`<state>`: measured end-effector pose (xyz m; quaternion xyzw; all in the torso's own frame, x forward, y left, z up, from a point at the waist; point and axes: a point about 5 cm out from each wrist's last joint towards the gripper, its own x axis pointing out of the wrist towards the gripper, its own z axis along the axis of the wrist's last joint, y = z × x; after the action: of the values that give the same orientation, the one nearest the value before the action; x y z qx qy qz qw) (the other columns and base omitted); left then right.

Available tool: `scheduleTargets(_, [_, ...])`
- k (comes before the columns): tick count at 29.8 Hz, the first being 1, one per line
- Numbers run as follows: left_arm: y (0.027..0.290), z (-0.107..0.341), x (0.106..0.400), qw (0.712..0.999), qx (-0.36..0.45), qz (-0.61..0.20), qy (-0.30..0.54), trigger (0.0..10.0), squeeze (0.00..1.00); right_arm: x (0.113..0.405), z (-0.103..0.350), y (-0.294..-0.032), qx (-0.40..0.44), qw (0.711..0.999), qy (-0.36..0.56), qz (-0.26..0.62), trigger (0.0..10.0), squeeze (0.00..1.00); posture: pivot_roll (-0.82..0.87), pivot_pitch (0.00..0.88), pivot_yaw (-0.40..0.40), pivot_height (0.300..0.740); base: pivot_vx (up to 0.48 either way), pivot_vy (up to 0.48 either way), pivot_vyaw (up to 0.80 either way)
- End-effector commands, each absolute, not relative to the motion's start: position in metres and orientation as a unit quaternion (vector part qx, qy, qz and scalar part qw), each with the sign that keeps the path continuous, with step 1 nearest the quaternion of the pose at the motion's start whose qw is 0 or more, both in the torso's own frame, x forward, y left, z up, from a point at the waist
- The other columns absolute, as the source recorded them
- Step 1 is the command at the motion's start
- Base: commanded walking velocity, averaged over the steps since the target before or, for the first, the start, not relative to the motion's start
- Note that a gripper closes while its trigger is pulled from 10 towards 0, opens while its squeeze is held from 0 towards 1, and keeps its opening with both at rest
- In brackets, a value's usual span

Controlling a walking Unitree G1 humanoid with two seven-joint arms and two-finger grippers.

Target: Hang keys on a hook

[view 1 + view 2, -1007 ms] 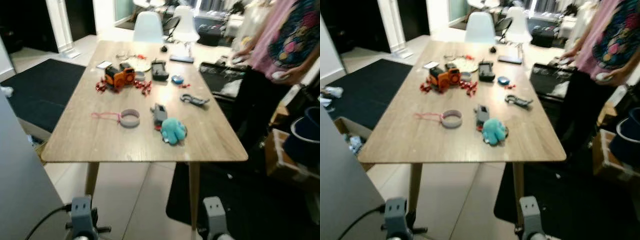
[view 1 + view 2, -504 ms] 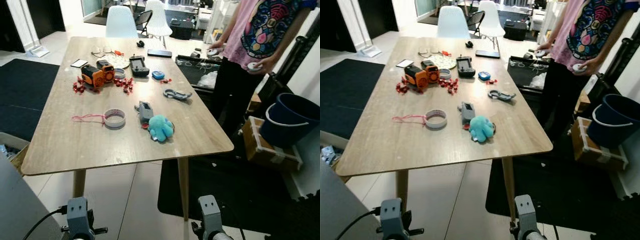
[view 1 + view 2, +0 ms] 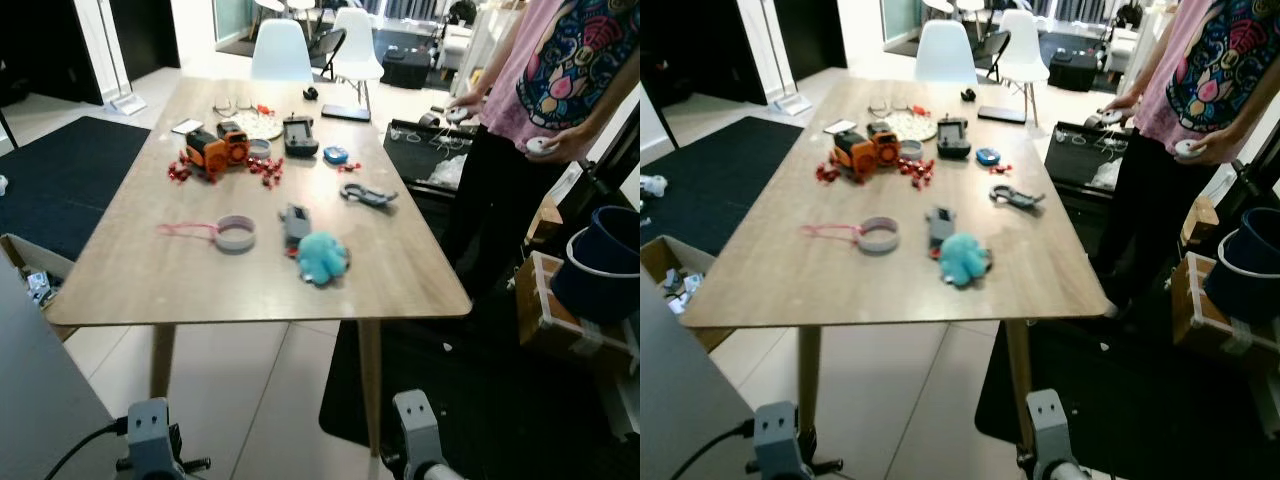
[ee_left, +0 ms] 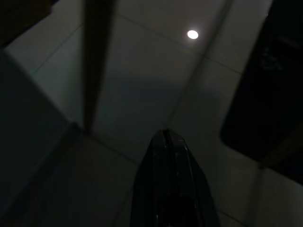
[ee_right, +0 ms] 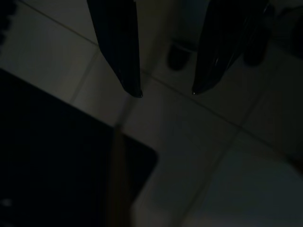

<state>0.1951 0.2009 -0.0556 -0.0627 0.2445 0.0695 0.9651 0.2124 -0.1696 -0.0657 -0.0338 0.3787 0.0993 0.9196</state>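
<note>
A long light wooden tabletop (image 3: 190, 280) carries scattered things. Near its right edge lies a grey metal carabiner with keys (image 3: 367, 194). Toward the near edge sit a teal plush toy (image 3: 321, 257), a grey roll of tape (image 3: 236, 233) and a small grey device (image 3: 295, 224). Two orange and black boxy devices stand farther back. A person in a pink shirt (image 3: 560, 70) stands beside the right edge. Both arms hang low over the tiled floor (image 4: 156, 71): the left gripper (image 4: 165, 137) has its fingers pressed together, the right gripper (image 5: 163, 92) has its fingers apart.
</note>
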Motion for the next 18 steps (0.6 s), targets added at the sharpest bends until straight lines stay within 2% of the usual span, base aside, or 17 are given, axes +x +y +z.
scheduleTargets(1, [0.2018,-0.0596,0.1899,0.960,-0.068,0.081,0.258,10.0,0.00,0.2093,-0.0678,-0.1670,-0.032,0.918,0.383,0.102,10.0,0.00,0.08,0.029,-0.055,0.740,0.000,0.000,0.00])
scheduleTargets(18, [0.2017,-0.0583,0.1937,0.961,-0.047,0.083,0.261,10.0,0.00,0.2089,-0.0680,-0.1671,-0.035,0.917,0.383,0.104,10.0,0.00,0.08,0.020,-0.056,0.740,0.000,0.000,0.00])
